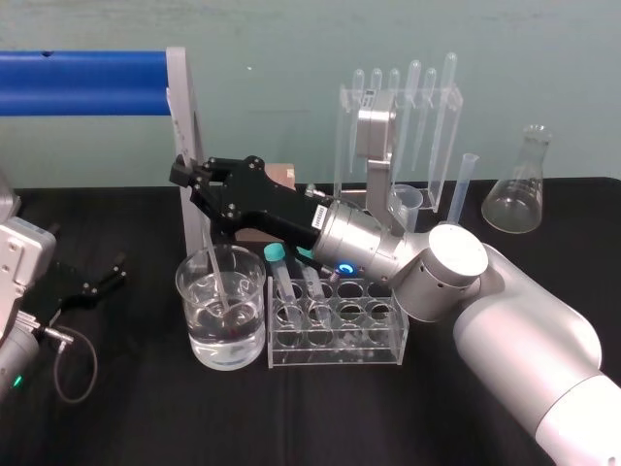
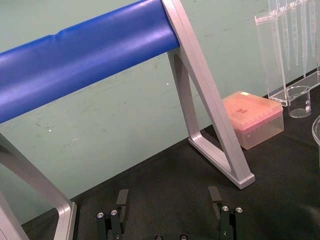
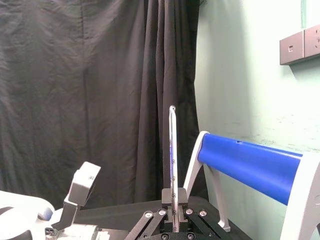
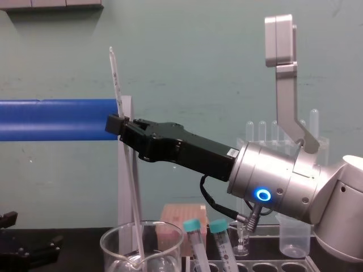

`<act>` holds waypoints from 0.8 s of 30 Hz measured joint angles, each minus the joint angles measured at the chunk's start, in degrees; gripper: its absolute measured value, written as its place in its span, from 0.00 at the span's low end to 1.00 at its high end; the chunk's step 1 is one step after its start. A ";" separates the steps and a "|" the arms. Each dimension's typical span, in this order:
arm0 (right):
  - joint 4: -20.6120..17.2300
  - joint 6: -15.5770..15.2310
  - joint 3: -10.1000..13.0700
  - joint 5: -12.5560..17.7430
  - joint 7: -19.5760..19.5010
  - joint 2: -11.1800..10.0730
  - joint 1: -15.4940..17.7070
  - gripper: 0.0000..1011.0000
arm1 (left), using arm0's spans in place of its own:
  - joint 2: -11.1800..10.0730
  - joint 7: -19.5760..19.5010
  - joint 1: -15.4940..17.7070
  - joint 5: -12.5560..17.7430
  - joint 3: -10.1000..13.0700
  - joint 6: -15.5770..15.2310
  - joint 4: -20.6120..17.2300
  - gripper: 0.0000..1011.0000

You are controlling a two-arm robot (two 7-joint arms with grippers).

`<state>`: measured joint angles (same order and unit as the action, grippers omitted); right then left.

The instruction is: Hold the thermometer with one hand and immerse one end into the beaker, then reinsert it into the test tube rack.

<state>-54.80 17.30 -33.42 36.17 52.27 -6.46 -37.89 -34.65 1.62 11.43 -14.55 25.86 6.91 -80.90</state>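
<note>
Gripping hand: right gripper (image 4: 116,126) clamps the thermometer (image 4: 135,209) between closed jaws
Chest view: rod's long axis near upright, slightly tilted, its top end rising well above the jaws
Head view: lower end reaches below the jaws into the beaker (image 1: 194,325), with the test tube rack (image 1: 335,351) just beside
Idle arm: left gripper (image 2: 169,197) parked apart, jaws spread wide

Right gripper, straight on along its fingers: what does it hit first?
Likely the dark curtain far beyond the right gripper, which holds the thermometer. Wrist view puts the grey frame leg slightly off-line, so it may graze past; depth unclear.
</note>
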 joint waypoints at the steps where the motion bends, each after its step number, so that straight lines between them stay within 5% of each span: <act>1: -0.01 0.00 0.01 -0.01 -0.02 -0.02 -0.02 0.06 | 0.00 0.00 0.00 0.00 0.00 0.00 0.00 1.00; 24: -0.80 -0.10 -0.17 0.01 0.06 -0.40 0.17 0.06 | 0.00 0.00 0.00 0.00 0.00 0.00 0.00 1.00</act>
<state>-55.60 17.20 -33.58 36.18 52.33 -6.86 -37.72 -34.65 1.62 11.43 -14.55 25.86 6.91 -80.90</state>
